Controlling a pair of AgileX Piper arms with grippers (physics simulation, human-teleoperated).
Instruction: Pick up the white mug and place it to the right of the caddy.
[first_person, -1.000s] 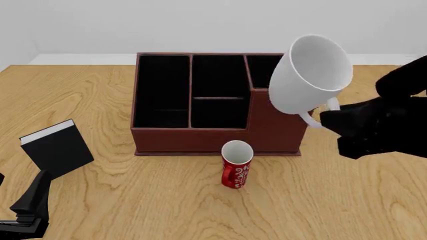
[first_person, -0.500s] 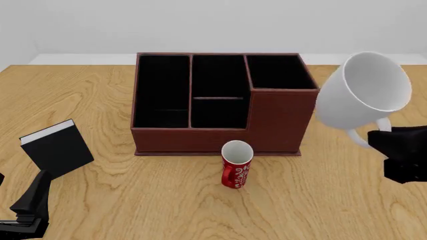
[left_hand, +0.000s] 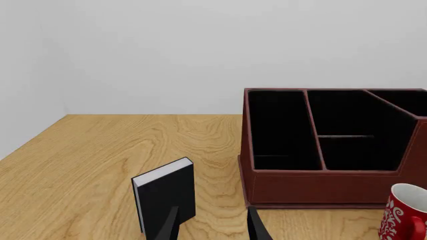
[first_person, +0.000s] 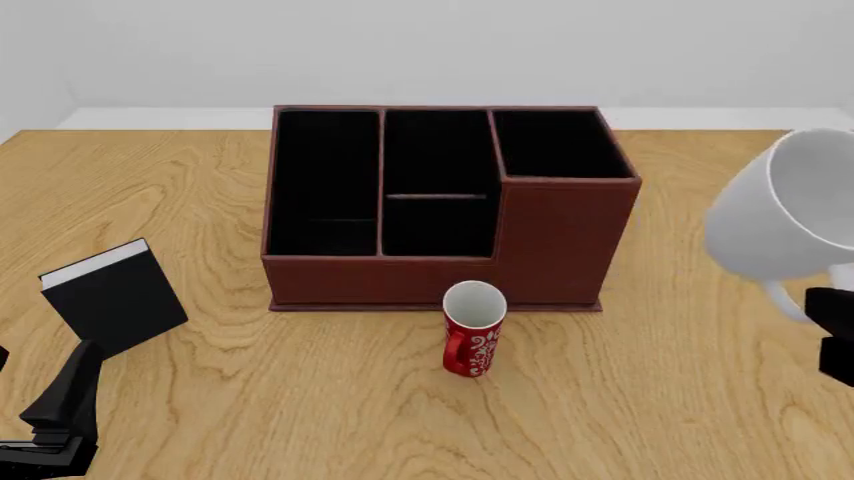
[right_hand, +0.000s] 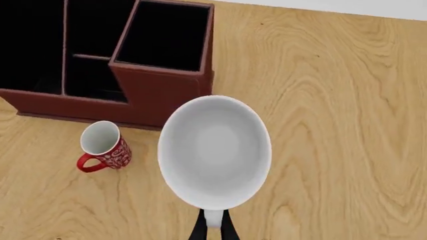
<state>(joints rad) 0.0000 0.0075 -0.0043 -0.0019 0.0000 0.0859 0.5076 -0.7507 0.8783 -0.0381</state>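
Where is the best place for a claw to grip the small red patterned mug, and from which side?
Grip the small red patterned mug across its rim from above: it stands upright, mouth open, its loop handle on the left. The reddish-brown caddy stands close behind, so approaching from behind looks blocked.

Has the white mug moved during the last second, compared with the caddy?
Yes. In the front view the white mug has travelled rightward, from overlapping the caddy at its right end to clear of it, near the picture's right edge, held by the right claw.
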